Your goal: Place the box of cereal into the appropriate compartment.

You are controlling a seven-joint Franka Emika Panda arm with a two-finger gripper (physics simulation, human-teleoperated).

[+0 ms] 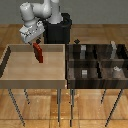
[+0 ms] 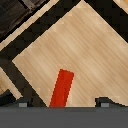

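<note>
The box of cereal (image 1: 38, 53) is a slim red box leaning slightly inside the light wooden tray (image 1: 15, 75), on the exterior view's left, near the tray's back wall. My gripper (image 1: 35, 43) hangs right over its upper end. In the wrist view the box of cereal (image 2: 62, 89) runs over the pale tray floor between my two fingertips (image 2: 24, 103), which stand far wider apart than the box. The gripper (image 2: 62, 103) is open. Neither finger touches the box.
A dark bin (image 1: 68, 61) split into four compartments stands on the exterior view's right, beside the tray. Small grey blocks (image 1: 84, 72) sit in its compartments. Both containers rest on thin-legged stands. The robot's black base (image 1: 59, 30) is behind them.
</note>
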